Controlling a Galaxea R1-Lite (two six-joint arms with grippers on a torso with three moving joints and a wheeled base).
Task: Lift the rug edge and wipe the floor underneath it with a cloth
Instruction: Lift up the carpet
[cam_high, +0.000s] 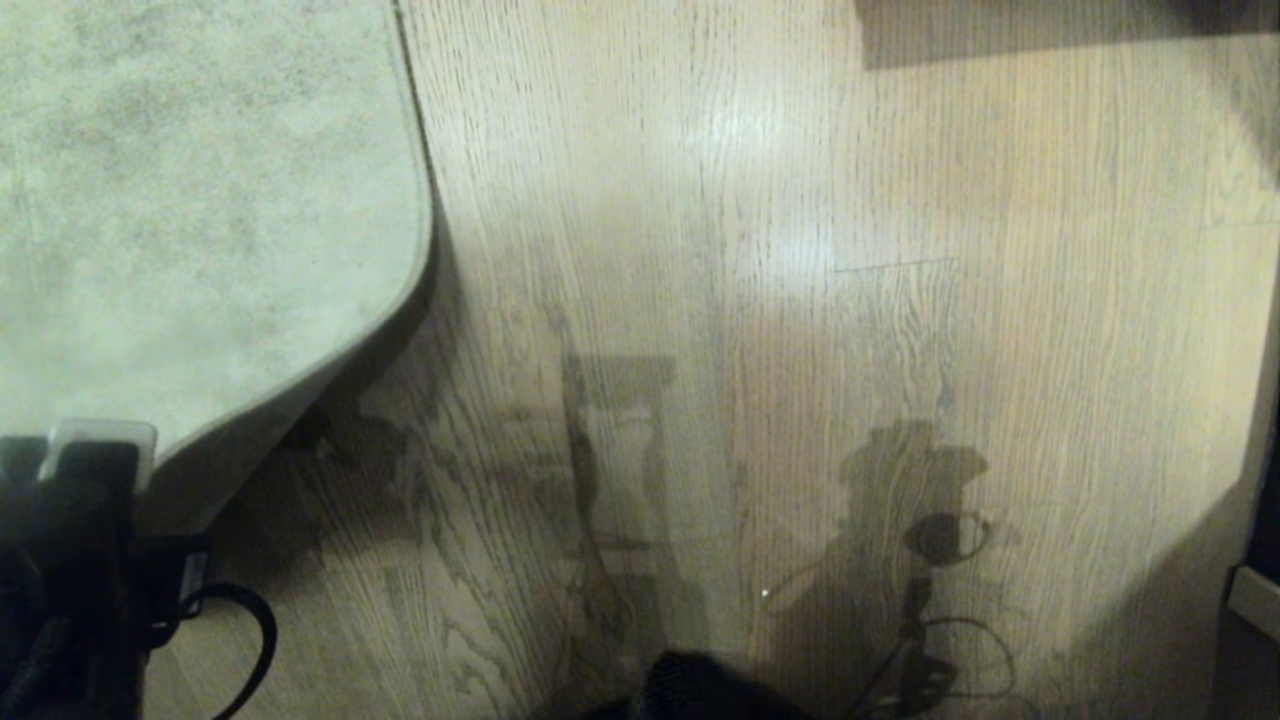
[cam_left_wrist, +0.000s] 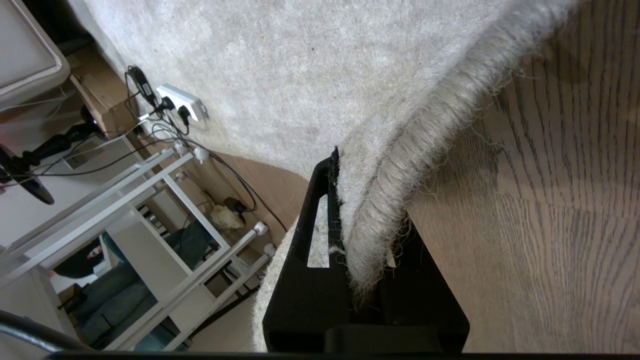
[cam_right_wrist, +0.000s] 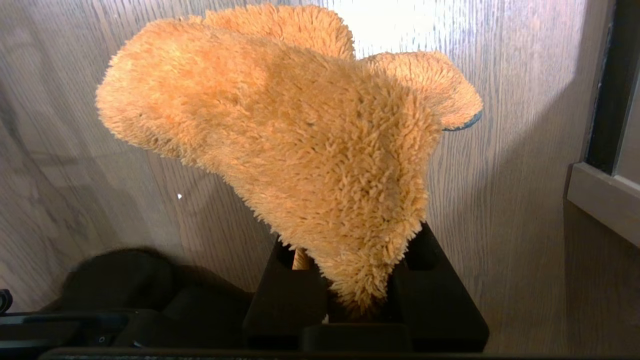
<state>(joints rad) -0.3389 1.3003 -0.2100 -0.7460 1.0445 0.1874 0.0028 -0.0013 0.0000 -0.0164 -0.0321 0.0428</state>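
The right gripper (cam_right_wrist: 357, 295) is clamped on the cloth (cam_right_wrist: 300, 135) above the floor (cam_high: 800, 250) — no wiping begun, by my reading. Farther off, the left gripper (cam_left_wrist: 360, 270) pinches the rug edge (cam_left_wrist: 400, 170), lifted clear — the bared planks remain to wipe.

We count: one rug edge (cam_left_wrist: 400, 165), one cloth (cam_right_wrist: 300, 135), two grippers — left gripper (cam_left_wrist: 367, 260), right gripper (cam_right_wrist: 357, 285); one power strip (cam_left_wrist: 181, 101).

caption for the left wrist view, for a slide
Left end effector shut on the rug edge, lifting it off the floor.
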